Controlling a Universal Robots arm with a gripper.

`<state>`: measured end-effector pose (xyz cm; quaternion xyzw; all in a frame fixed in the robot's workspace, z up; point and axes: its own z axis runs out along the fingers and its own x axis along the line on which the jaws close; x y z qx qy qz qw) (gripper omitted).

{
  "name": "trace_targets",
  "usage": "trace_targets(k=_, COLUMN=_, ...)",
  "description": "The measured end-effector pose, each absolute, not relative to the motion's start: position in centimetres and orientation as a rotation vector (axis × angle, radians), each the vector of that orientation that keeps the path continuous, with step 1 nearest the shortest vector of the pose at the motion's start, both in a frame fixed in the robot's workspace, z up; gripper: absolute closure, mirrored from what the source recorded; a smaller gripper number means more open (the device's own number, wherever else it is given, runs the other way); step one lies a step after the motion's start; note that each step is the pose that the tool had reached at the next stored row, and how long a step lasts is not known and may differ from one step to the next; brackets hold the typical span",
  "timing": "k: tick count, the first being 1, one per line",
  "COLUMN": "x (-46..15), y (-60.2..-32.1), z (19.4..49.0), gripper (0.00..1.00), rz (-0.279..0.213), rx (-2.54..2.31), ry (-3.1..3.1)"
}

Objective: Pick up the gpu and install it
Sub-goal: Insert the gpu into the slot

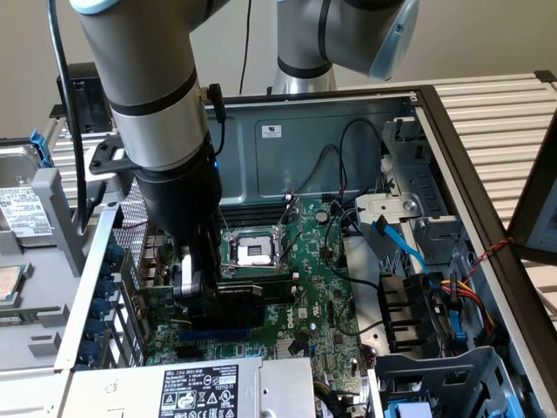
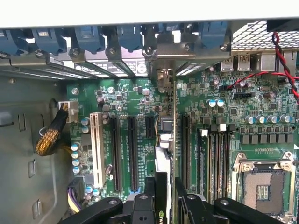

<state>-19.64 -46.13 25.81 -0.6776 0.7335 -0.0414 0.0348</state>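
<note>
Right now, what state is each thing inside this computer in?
gpu: held on edge, low over the motherboard; seated or not, cannot tell.
fingers: shut on the gpu.
computer case: open, insides exposed.
CPU socket: empty, uncovered.
black expansion slots: those beside the gpu are empty.

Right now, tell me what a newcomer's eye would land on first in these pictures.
The big grey robot arm reaching down into the open computer case dominates the exterior view's left, its gripper clamped on the gpu down at the green motherboard. Beside it the empty CPU socket gleams, and a bright blue cable stands out toward the exterior view's right.
</note>
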Motion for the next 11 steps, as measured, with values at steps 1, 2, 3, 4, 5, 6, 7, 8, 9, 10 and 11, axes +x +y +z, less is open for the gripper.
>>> trace_targets(k=1, x=-19.65, y=-46.12, z=25.80, gripper=0.73, rz=-0.126, rx=-2.082, ry=2.254)
trace_targets(k=2, x=-19.65, y=-46.12, z=25.79, gripper=0.73, rz=-0.126, rx=-2.082, ry=2.254)
trace_targets(k=3, x=-19.65, y=-46.12, z=25.78, gripper=0.73, rz=-0.126, rx=-2.082, ry=2.254)
trace_targets(k=4, x=-19.65, y=-46.13, z=25.77, gripper=0.73, rz=-0.126, rx=-2.082, ry=2.254)
trace_targets(k=5, x=-19.65, y=-46.13, z=25.77, gripper=0.73, rz=-0.126, rx=-2.082, ry=2.254)
trace_targets(k=6, x=-19.65, y=-46.13, z=25.74, gripper=0.73, rz=-0.126, rx=-2.082, ry=2.254)
trace_targets(k=7, x=-19.65, y=-46.13, z=25.71, gripper=0.73, rz=-0.126, rx=-2.082, ry=2.254)
trace_targets(k=8, x=-19.65, y=-46.13, z=25.67, gripper=0.73, rz=-0.126, rx=-2.082, ry=2.254)
trace_targets(k=9, x=-19.65, y=-46.13, z=25.67, gripper=0.73, rz=-0.126, rx=-2.082, ry=2.254)
trace_targets(k=10, x=-19.65, y=-46.13, z=25.67, gripper=0.73, rz=-0.126, rx=-2.082, ry=2.254)
trace_targets(k=11, x=-19.65, y=-46.13, z=25.67, gripper=0.73, rz=-0.126, rx=-2.082, ry=2.254)
